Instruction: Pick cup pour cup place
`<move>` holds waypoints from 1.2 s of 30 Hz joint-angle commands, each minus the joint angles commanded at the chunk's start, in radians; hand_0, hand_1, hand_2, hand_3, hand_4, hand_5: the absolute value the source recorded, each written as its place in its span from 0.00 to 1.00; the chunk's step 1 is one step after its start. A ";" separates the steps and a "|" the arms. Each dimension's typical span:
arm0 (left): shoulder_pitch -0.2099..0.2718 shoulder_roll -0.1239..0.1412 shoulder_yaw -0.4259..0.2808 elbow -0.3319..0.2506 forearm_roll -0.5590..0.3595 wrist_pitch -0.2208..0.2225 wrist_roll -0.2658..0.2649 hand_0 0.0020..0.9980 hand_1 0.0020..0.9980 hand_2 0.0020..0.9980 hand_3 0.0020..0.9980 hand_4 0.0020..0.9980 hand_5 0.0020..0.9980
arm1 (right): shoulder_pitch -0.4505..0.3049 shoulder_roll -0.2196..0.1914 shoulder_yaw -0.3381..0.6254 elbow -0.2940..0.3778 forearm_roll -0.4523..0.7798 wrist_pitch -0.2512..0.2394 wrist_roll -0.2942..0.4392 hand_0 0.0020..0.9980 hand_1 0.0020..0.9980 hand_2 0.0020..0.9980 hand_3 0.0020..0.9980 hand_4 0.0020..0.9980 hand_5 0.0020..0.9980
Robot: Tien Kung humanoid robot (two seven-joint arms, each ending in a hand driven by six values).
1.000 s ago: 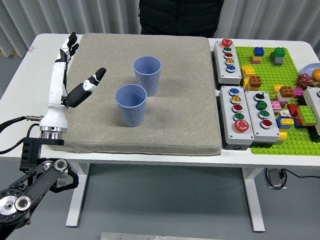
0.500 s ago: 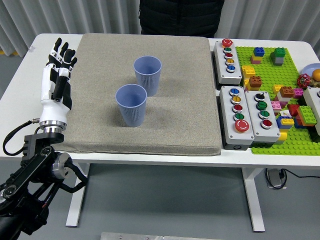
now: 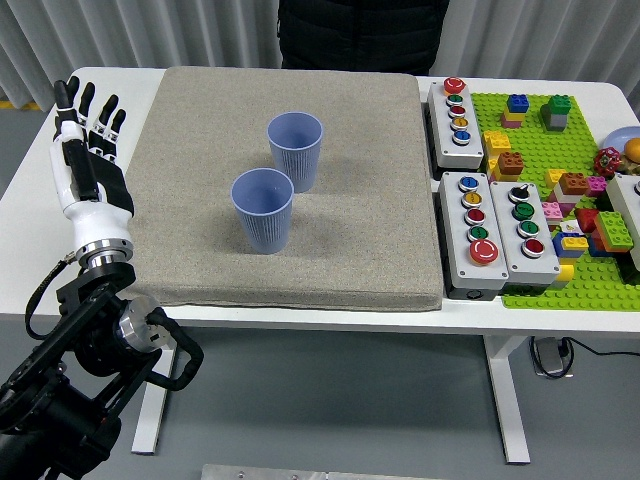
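Leftward goes my left robot hand [image 3: 88,160]: a second ago it hung over the mat's left edge with the thumb pointing at the cups, half a second ago it had turned at that edge, and now it stands off the mat altogether, over the counter's [image 3: 45,170] left edge. I see it held about level, fingertips pointing away toward the far left corner, fingers straight and slightly spread, holding nothing. Its black arm [image 3: 90,360] drops below the near edge at the lower left. My right arm is not in the picture.

Both cups have stayed put. I have the near blue cup [image 3: 262,210] upright on the grey mat [image 3: 350,190], left of the mat's middle and open end up. Beside it, the far blue cup [image 3: 295,150] stands upright too, just behind and to the right, and from here their outlines overlap, so I cannot tell whether they touch. Both are well apart from my hand.

On the counter's right side, along the mat's right edge, sit three grey button boxes: one at the far end [image 3: 457,124] and two side by side nearer me [image 3: 475,232] [image 3: 527,232], with coloured buttons in rows. Past them I see a green baseplate [image 3: 575,130] carrying scattered toy bricks, running to the right edge.

At the far edge a person in a dark jacket [image 3: 362,35] stands, hands out of view.
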 joint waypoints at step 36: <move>0.011 0.002 -0.043 0.003 0.208 -0.062 0.072 0.80 0.79 0.91 0.88 0.73 1.00 | -0.002 0.001 0.002 -0.001 -0.001 -0.002 0.002 0.67 0.61 0.56 0.57 0.00 0.17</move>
